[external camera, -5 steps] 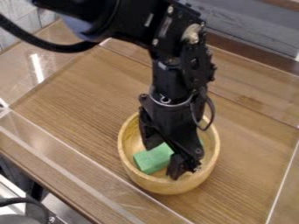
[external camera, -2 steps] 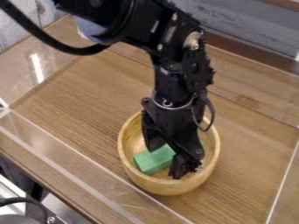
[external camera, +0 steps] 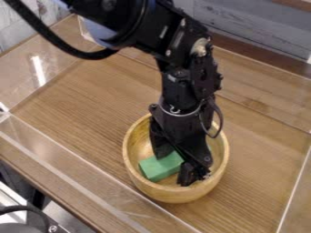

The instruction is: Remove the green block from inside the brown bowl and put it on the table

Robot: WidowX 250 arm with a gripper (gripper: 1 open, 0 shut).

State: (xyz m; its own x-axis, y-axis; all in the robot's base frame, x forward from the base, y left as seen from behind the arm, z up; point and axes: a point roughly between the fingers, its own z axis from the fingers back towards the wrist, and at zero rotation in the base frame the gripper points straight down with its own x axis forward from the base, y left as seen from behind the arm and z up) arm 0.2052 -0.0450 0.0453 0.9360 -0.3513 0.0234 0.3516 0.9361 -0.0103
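Inside the brown bowl (external camera: pixel 131 166), toward its near left part, lies the green block (external camera: pixel 158 167). The bowl stands on the table (external camera: pixel 75 100). The end effector (external camera: pixel 185 173) is lowered into the bowl from the far side. Its fingers are spread wide: one stands at the far left of the block, the other at its near right side. The block shows between and in front of them, resting low in the bowl. Whether either finger touches it cannot be told from this view; no firm pinch is evident.

Handling: the block appears to be a light, stiff piece with a matte surface. It should not deform under moderate closing force, and slipping is judged unlikely if the fingers meet flat faces. Breakage is a minor concern.

Grip point: take hold at mid-length, across the narrow width, with one finger against each long side. A hold near one end may let the block tilt or swing during the lift. If the fingers close on corners, the block may rotate out or slide along the curved wall.

Before closing, confirm that neither fingertip bears on the bowl wall; otherwise the bowl may be dragged or tipped. After closing, lift straight up until the block is above the thick rim, then move sideways and set it flat on the table.
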